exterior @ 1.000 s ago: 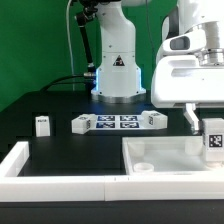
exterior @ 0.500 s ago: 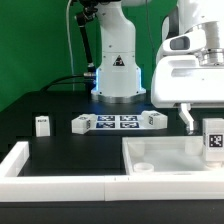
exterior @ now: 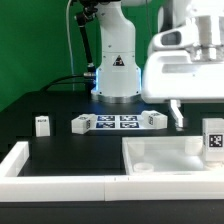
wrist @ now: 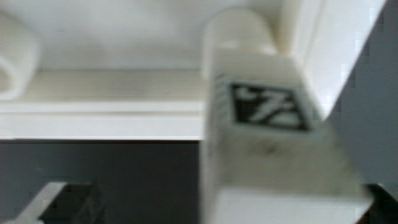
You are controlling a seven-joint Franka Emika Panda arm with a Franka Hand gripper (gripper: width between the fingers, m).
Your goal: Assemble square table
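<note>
The square table's white top (exterior: 165, 158) lies at the front on the exterior view's right, rim up, with a round socket (exterior: 146, 168) at its near corner. A white leg with a black-and-white tag (exterior: 213, 138) stands upright at the top's right side. My gripper (exterior: 203, 118) hangs over it with the jaws wide apart. One finger (exterior: 177, 114) shows left of the leg and does not touch it. In the wrist view the tagged leg (wrist: 258, 120) fills the space between the dark fingertips (wrist: 59, 205), with the gripper (wrist: 222, 207) open around it.
Another tagged leg (exterior: 42, 125) lies on the black table at the left. The marker board (exterior: 118, 122) lies mid-table with a tagged white leg at each end (exterior: 82, 124) (exterior: 152, 120). White wall bars (exterior: 20, 160) edge the front. The robot base (exterior: 118, 70) stands behind.
My gripper has moved toward the exterior view's left, and its finger now stands further from the leg. The leg stays upright in the same place.
</note>
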